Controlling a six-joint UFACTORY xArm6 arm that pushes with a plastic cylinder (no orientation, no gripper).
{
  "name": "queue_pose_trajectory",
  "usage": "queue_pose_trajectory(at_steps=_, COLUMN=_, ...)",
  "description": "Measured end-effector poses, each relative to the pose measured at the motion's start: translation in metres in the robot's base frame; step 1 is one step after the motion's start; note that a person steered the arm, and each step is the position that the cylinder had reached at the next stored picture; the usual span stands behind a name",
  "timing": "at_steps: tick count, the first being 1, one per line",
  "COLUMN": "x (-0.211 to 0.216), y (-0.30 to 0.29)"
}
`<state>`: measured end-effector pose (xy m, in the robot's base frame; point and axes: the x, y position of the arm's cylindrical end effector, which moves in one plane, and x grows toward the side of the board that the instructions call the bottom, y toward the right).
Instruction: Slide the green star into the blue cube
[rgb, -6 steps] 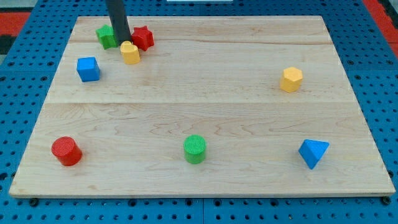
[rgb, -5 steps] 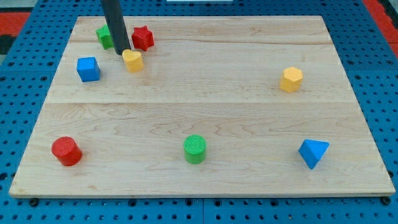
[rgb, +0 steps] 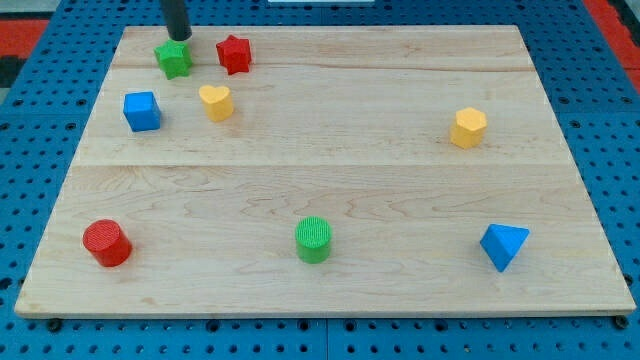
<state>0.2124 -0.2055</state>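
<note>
The green star (rgb: 173, 59) lies near the board's top left corner. The blue cube (rgb: 141, 111) sits below it and a little to the left, apart from it. My tip (rgb: 179, 38) is at the top edge of the view, just above the green star and right at its upper edge. The dark rod runs up out of the frame.
A red star (rgb: 234, 54) is right of the green star. A yellow heart (rgb: 215, 101) lies below the red star. A yellow hexagon (rgb: 468, 128) is at the right. A red cylinder (rgb: 106, 243), green cylinder (rgb: 313, 240) and blue triangular block (rgb: 503, 245) lie along the bottom.
My tip moved up from beside the yellow heart to above the green star. The yellow heart was nudged slightly down and right. The green star now shows fully.
</note>
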Motion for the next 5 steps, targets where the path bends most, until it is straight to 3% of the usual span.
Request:
queue_pose_trajectory(at_steps=4, x=0.098, y=0.021)
queue_pose_trajectory(at_steps=5, x=0.096, y=0.115)
